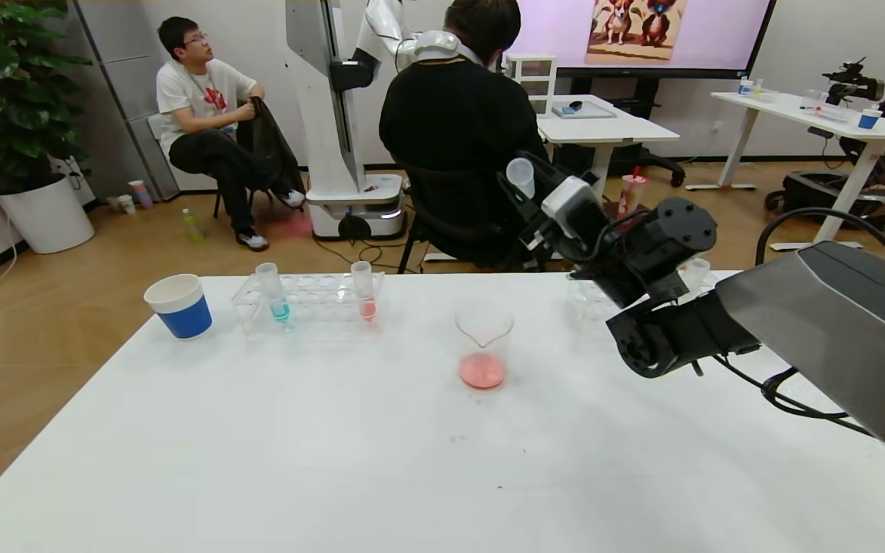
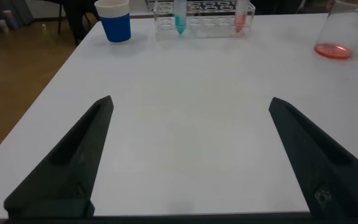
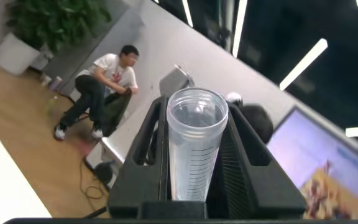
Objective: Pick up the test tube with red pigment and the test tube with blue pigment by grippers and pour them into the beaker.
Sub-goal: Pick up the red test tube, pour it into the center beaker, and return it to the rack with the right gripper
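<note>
Right black 2-fingered gripper point(image 1: 525, 187) clamped 1 emptied clear plastic tube point(image 1: 521, 176) aloft, risking drips off the glass beaker point(image 1: 483, 343) holding red liquid; left gripper point(image 2: 188, 155) gaped wide, holding nothing.

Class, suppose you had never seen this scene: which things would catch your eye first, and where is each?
The right gripper stands raised over the table's right side, its fingers shut on an empty-looking clear tube. Near the middle of the white table stands the beaker with pink-red liquid at its bottom. Farther back on the left, a clear rack holds the blue tube and a red tube, beside a blue paper cup.
</note>
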You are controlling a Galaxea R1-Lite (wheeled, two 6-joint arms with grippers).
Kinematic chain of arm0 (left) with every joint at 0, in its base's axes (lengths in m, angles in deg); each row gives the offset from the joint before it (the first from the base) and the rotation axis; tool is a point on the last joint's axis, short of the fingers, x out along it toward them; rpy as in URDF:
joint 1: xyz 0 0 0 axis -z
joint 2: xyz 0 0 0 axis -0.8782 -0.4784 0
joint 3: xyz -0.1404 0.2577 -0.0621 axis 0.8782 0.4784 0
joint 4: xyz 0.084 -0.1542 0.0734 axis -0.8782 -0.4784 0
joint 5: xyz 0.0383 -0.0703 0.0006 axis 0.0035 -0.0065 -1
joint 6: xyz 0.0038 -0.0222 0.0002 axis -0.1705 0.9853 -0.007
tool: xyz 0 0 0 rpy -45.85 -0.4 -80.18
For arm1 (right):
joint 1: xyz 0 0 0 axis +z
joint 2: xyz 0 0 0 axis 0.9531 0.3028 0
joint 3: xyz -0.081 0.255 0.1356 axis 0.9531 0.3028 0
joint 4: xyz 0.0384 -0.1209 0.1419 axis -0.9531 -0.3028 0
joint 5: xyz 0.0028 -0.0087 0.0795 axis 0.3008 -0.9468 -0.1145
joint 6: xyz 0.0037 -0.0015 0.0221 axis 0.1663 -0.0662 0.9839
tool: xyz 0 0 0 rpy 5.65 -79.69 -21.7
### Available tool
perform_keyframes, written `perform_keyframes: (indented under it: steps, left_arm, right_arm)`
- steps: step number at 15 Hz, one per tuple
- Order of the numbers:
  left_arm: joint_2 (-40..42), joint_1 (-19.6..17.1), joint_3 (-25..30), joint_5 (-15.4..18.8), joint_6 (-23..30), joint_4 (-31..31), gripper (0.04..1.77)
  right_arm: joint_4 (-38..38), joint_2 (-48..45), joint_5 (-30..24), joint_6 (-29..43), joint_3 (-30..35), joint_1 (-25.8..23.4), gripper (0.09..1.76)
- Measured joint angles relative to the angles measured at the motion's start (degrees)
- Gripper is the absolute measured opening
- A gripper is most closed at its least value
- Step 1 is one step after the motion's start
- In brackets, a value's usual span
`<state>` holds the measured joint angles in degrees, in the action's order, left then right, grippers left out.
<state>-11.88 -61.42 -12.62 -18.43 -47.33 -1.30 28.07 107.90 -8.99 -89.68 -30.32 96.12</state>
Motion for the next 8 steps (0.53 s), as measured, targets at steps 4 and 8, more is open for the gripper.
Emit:
perform_keyframes:
  steps: [4, 8]
  left_arm:
    - [0.0, 0.0, 0.0, 0.0, 0.02, 0.0, 1.75]
    - [0.0, 0.0, 0.0, 0.02, 0.05, -0.01, 1.75]
  right_arm:
    - [-3.62, -5.07, 16.1, 16.3, 9.41, 2.9, 0.52]
    - [-11.95, -12.53, 20.93, 25.42, 21.42, 3.89, 0.52]
